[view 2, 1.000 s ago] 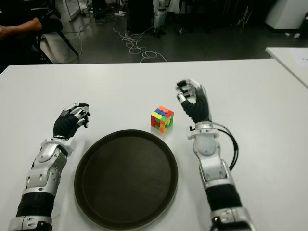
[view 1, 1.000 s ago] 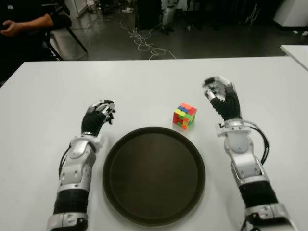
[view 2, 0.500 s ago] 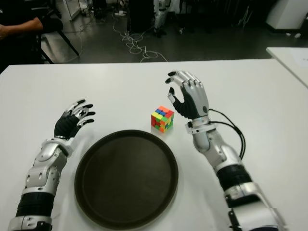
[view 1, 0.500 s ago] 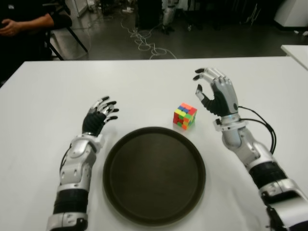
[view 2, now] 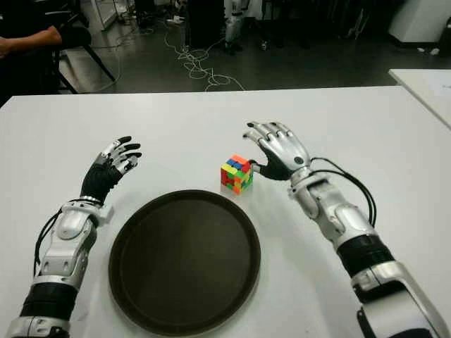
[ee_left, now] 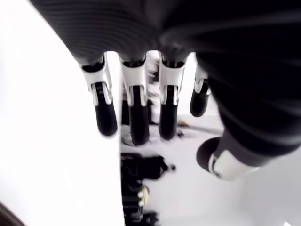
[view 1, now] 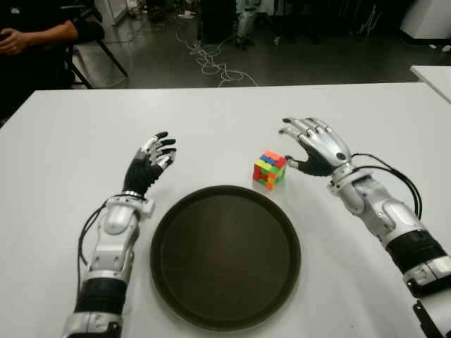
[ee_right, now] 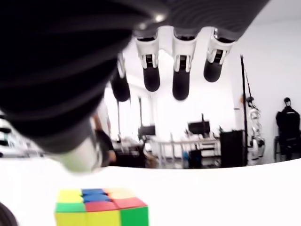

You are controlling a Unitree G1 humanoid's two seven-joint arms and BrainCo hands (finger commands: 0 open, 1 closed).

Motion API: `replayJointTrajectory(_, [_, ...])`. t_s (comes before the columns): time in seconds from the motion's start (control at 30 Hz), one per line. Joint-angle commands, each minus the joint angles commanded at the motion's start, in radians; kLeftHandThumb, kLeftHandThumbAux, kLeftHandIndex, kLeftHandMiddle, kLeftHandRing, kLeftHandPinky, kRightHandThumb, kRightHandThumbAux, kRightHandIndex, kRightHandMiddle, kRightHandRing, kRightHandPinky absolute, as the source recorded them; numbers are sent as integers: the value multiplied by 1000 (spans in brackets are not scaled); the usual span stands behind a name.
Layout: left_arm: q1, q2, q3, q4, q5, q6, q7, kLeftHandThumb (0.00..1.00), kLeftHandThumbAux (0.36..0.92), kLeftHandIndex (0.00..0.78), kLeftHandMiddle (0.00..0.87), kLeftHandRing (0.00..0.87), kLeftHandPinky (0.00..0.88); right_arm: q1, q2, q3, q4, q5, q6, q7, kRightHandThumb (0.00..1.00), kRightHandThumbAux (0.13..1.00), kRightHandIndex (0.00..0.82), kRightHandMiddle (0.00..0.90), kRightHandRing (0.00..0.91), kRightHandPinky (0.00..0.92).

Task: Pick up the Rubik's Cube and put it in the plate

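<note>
The Rubik's Cube (view 1: pixel 270 170) stands on the white table just beyond the far right rim of the round dark plate (view 1: pixel 225 255). My right hand (view 1: pixel 304 146) is open, palm down, with fingers spread, just right of the cube and slightly above it; the thumb reaches toward the cube's right side without clearly touching. In the right wrist view the cube (ee_right: pixel 101 207) shows below the spread fingers (ee_right: pixel 181 70). My left hand (view 1: pixel 149 163) is open with fingers extended, left of the plate's far edge, holding nothing.
The white table (view 1: pixel 211 120) stretches far beyond the cube. A person's arm (view 1: pixel 35 35) shows at the far left behind the table. Cables (view 1: pixel 211 60) lie on the floor beyond. Another white table corner (view 1: pixel 433 74) shows at the right.
My right hand has lowered and tilted palm down, moving in beside the cube. My left hand has opened from curled to spread fingers and shifted a little.
</note>
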State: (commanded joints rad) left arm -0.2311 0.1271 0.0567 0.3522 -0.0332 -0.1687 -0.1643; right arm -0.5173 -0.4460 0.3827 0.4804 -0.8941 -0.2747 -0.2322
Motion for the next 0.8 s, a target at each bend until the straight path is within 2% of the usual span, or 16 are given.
replayJointTrajectory(0.3, [-11,8,-7,34,-2,-70,-30,225,643,201,227,202,188,-6,4,22,4,5,25,25,2,664,153,196,155,11])
replayJointTrajectory(0.8, [-12,-1,-2,36,-9,-82,-34,236,633,219,230,211,205,-10,11,36,17,24,19,55,0,679,86,148,125,31])
